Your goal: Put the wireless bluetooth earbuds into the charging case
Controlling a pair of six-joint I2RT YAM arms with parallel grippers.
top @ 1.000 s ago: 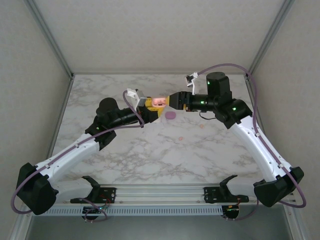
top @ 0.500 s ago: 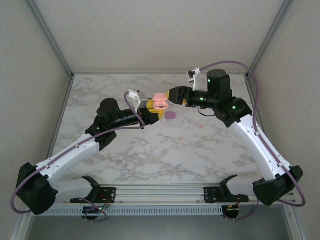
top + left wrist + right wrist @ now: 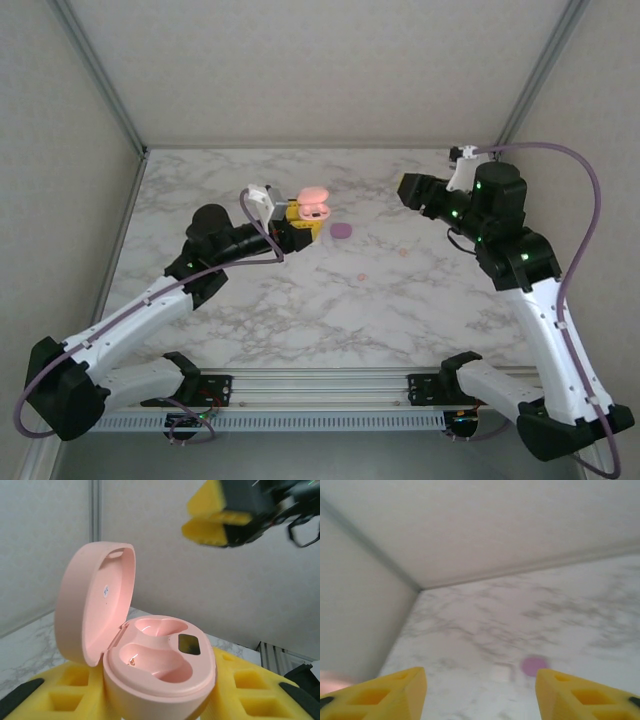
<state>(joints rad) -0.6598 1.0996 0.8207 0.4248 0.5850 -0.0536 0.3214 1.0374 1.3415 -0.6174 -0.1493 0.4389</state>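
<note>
The room is a small booth with pale walls (image 3: pixel 320 60) on three sides and thin grey metal posts (image 3: pixel 100 75) in the corners. At the bottom is a table (image 3: pixel 300 320) that is flat and smooth, white with grey marble swirls. Two white and black arms reach in from the near edge, the left arm (image 3: pixel 150 310) and the right arm (image 3: pixel 545 310). The left gripper (image 3: pixel 303 222) has its yellow fingers squeezed on the charging case (image 3: pixel 165 680) and holds it up, off the table I think. The case is pink and its lid (image 3: pixel 95 605) is flipped up. Both little holes (image 3: pixel 157 657) inside are empty, so no bud is in. The right gripper (image 3: pixel 408 188) hangs in the air, well apart from the case, with its yellow fingers spread wide and nothing between them. On the table just right of the case lies a purple round thing (image 3: pixel 342 230). It is not a bud, but I cannot tell if it is another case. The wireless bluetooth earbuds (image 3: pixel 357 276) look like tiny peach dots on the table. One is near the middle and a second bud (image 3: pixel 403 252) lies further right, both far from the grippers. I think the opening part is done. Picking up the buds and dropping them in the holes is all left to do.
</note>
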